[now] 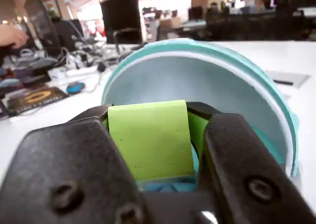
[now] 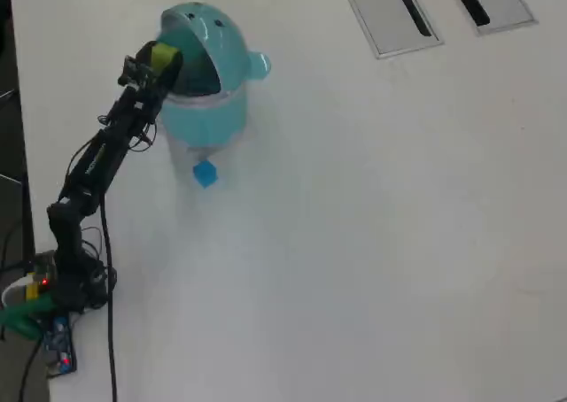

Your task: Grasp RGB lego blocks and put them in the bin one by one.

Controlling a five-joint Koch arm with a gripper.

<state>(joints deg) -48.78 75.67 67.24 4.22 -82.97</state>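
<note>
Gripper (image 1: 150, 150) jaws clamped on yellow-green block (image 1: 150, 137), held at open mouth of teal bin (image 2: 226, 43) with lid tipped back, blue block (image 2: 205, 173) on white table (image 2: 372, 225) just beside bin's base, grey slotted panels (image 2: 390, 12) well apart

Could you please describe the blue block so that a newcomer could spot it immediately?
Find the round teal bin near the table's upper-left area in the overhead view. The blue block lies on the table just below it, unlike the yellow-green block in the end effector.
</note>
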